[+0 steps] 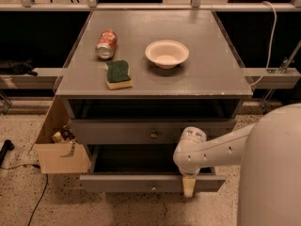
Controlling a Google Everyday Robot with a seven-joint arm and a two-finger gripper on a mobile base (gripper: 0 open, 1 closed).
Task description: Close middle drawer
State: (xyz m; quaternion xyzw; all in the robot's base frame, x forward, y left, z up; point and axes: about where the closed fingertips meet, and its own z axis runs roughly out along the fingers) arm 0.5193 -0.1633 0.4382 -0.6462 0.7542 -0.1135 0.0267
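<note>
The gripper (189, 187) hangs tip-down at the front of the pulled-out drawer, right of its knob (153, 188). Its jaws are wide open, though only one shows, as a narrow cream tip, and they hold nothing. I take this drawer, well out from the cabinet (211, 74), to be the middle drawer (117, 183). It sits below the upper drawer (113, 132), and no drawer shows beneath it. Whether the tip touches the panel I cannot tell. To do the push well, I'd say the gripper should lie flat against the front and drive straight in toward the cabinet. Contact should sit nearer the knob than it does now, since a shove off to the right could skew the drawer on its runners. The arm (211, 149) reaches across over the open cavity, so it must keep clear of the upper drawer's front as it travels inward. The drawer itself is wide and grey, with a plain flat front and one small knob at the centre. Its inside is dark and I can't make out any contents.
</note>
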